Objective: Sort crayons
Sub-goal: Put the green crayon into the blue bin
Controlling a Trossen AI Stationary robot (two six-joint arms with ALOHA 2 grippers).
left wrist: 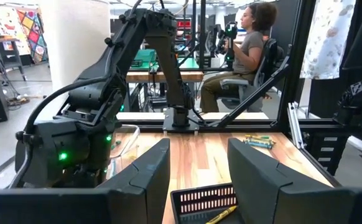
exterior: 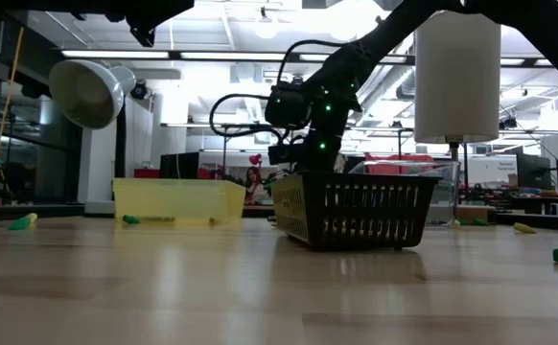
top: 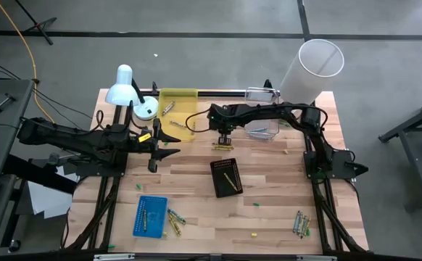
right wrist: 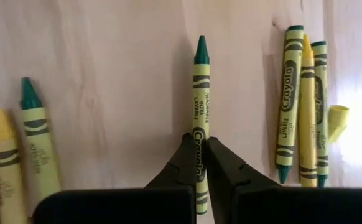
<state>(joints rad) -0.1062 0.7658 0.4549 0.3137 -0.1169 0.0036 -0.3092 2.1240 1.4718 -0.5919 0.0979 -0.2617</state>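
Note:
My right gripper [right wrist: 199, 152] points down at the table's middle [top: 224, 143] and is shut on a green crayon [right wrist: 201, 81]. Other green and yellow crayons lie flat on the wood on either side of it [right wrist: 288, 106] [right wrist: 37, 146]. My left gripper [left wrist: 199, 180] is open and empty, held above the table at the left [top: 171, 145] and pointing toward the right arm. A black basket [top: 225, 177] holds one yellow crayon [top: 231, 179]. More crayons lie by the blue tray [top: 175, 217] and at the near right [top: 301, 223]. My right gripper pinches the green crayon between its two fingertips, on the paper wrapper somewhat below the middle [right wrist: 199, 134], away from the pointed tip. The fingers come from above, pointing down, and lie across the crayon. Whether it rests on the wood or is lifted, I cannot tell.
A yellow tray [top: 176, 104] and a clear tray [top: 263, 130] stand at the far side, a blue tray [top: 150, 215] at the near left. A white lamp [top: 124, 87] and a white cylinder [top: 312, 69] stand at the back. Small green and yellow specks dot the wood.

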